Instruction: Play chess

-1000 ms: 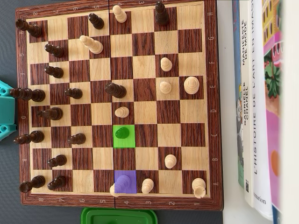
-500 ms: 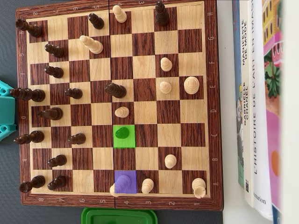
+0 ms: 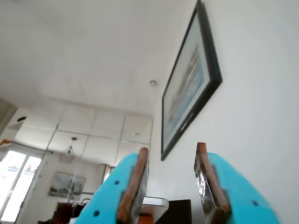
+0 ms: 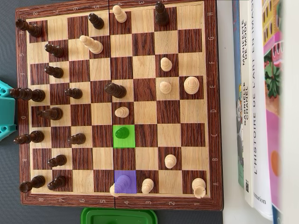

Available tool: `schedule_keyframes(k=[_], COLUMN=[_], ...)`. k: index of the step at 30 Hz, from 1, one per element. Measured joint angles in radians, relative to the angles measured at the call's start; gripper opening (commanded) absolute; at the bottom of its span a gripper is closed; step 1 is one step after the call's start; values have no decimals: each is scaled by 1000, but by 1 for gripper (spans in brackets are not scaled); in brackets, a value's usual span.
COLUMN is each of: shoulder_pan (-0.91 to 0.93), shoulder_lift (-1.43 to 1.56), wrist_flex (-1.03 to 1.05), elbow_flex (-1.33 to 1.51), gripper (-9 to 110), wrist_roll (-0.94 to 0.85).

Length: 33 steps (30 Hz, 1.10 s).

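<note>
A: What is the claw doing?

B: In the wrist view the gripper [image 3: 170, 179] is pointing up at a ceiling and a white wall with a framed picture [image 3: 189, 84]. Its two turquoise fingers [image 3: 126, 191] are standing apart with only air between the brown pads, so it is gaping and holding nothing.

A: And the board?

B: In the overhead view the chessboard [image 4: 212, 93] is lying on a dark surface, with books [image 4: 257, 107] sitting just beside its right edge. A green container [image 4: 119, 216] is showing just past the bottom edge, and a bit of turquoise arm [image 4: 5, 112] is peeking in beside the left edge.

A: Where are the pieces sitting?

B: Dark pieces are crowding the two columns along the left edge, such as the one [image 4: 28, 28] in the top left corner. One dark piece [image 4: 161, 14] is standing at the top edge, another [image 4: 115, 89] near the middle. Light pieces are scattering over the right half, one [image 4: 198, 186] in the bottom right corner.

A: Any marked squares?

B: A green square [image 4: 129, 140] is carrying a green-tinted piece [image 4: 122, 133] below the middle. A purple square [image 4: 131, 176] at the bottom edge is covering a piece [image 4: 122, 184].
</note>
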Motion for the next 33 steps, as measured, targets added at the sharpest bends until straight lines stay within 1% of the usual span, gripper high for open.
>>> schedule_keyframes(k=[6, 13, 20, 28, 33], shoulder_pan=[20, 20, 20, 20, 75], shoulder_lift=[-6, -29, -155, -262, -327], wrist_flex=[304, 660, 1074, 1480, 1804], elbow_flex=[-115, -137, -324, -459, -561], gripper=[15, 15, 15, 15, 15], wrist_roll=[0, 0, -3, -3, -3])
